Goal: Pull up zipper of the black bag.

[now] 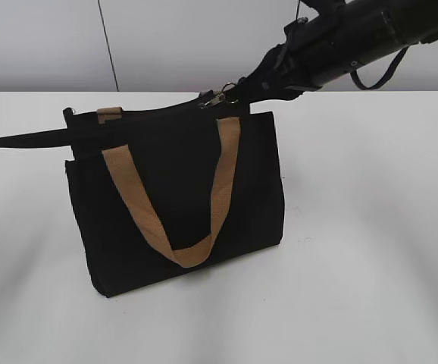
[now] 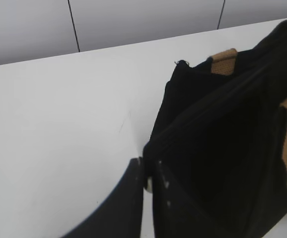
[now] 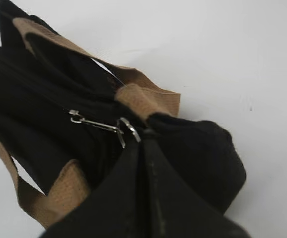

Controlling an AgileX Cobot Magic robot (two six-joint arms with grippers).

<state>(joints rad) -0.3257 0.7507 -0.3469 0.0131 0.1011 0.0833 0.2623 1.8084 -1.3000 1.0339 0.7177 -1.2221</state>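
Observation:
The black bag stands upright on the white table, its tan handle hanging down the front. The silver zipper sits on the top edge near the bag's right end. My right gripper comes in from the upper right and is shut on the zipper's ring. In the right wrist view the slider, tab and ring stretch out from the shut fingertips. My left gripper reaches in from the left and is shut on the end of the black zipper strip, which the left wrist view shows pinched between its tips out to the left of the bag.
The white table lies bare around the bag. A light grey wall with a dark vertical seam stands behind the table's far edge.

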